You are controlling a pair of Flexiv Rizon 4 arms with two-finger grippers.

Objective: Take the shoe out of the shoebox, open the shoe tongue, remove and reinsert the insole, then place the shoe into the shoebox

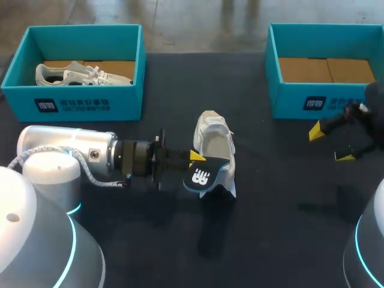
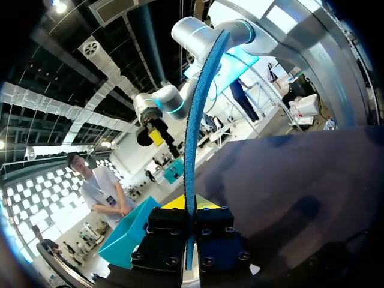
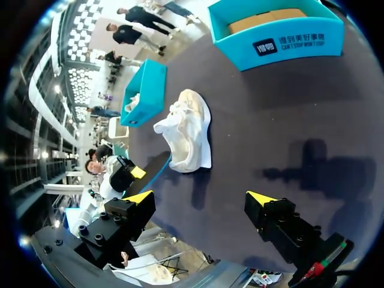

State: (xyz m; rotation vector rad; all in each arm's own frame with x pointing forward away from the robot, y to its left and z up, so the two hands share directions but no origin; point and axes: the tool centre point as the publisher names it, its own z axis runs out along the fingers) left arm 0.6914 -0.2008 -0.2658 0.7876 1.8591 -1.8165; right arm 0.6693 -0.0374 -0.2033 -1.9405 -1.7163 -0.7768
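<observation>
white shoe (image 1: 213,144) (image 3: 189,129) lies mid table (image 1: 282,198), out of both boxes, one end pointing far. dark insole (image 1: 201,176) (image 2: 198,120) is at the shoe's near end, on edge, clamped between the left gripper (image 1: 198,159) (image 2: 191,204) fingers. cannot tell if the insole touches the shoe. right gripper (image 1: 330,144) (image 3: 200,197) is well right of the shoe, fingers apart, holding nothing, just near of the right box (image 1: 288,96). left box (image 1: 84,99), far left, holds a second shoe (image 1: 78,75).

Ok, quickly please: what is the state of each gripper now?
Left gripper: shut on the insole, beside the white shoe.
Right gripper: open, holding nothing.
</observation>
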